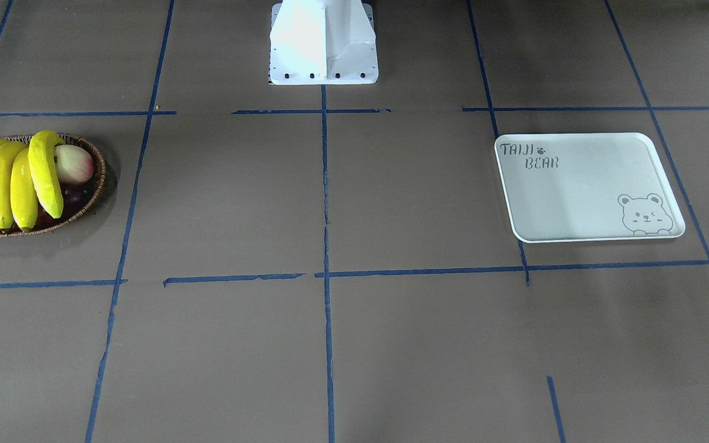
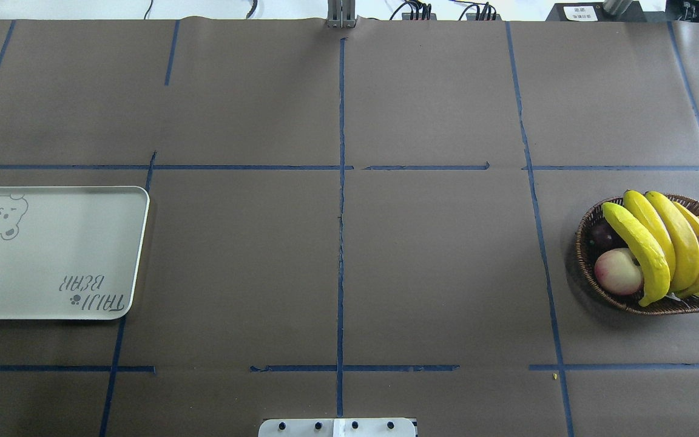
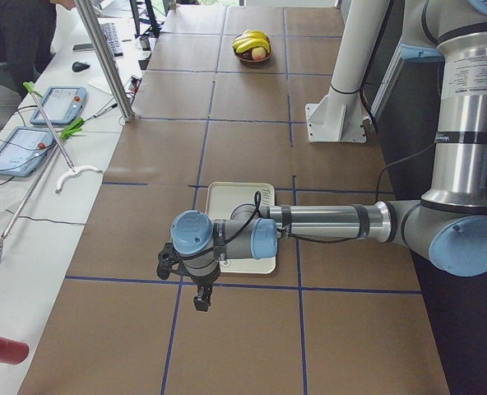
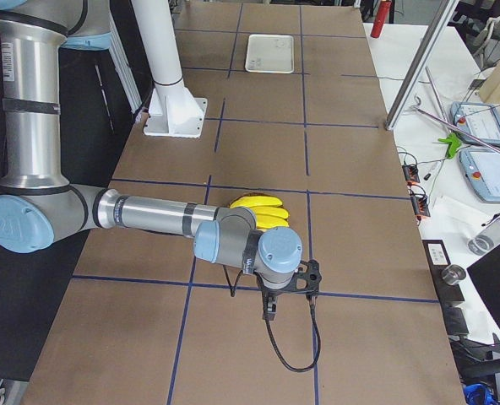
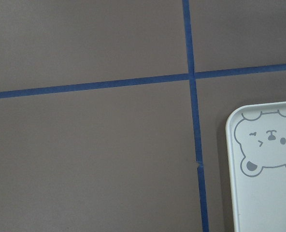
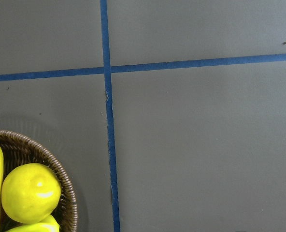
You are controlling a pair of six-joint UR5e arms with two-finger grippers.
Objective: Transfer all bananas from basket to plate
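Overhead exterior gives you the layout. Five bananas [image 2: 668, 243] lie side by side across the wicker basket [image 2: 581, 255] on the robot's right. The white bear-print plate [image 2: 52, 255] sits well apart on the robot's left, with nothing on it. Beside the bananas in the basket you can see a pink-blushed fruit [image 2: 617, 271] and a dark fruit [image 2: 600, 233].

Neither arm shows in that view or in the front-facing one, so you need the side cameras for them. Exterior left shows the left gripper [image 3: 201, 303] hanging above the table at the plate's near edge. Exterior right shows the right gripper [image 4: 269, 310] hanging above the table just in front of the basket. From those angles you cannot tell how far either pair of fingers is spread, and nothing is seen in them.

The right wrist camera adds a round yellow lemon [image 6: 31, 192] against the basket rim, which the front-facing view cuts off at its left edge. The left wrist camera catches only the plate's bear corner and taped brown table [image 5: 94, 154].
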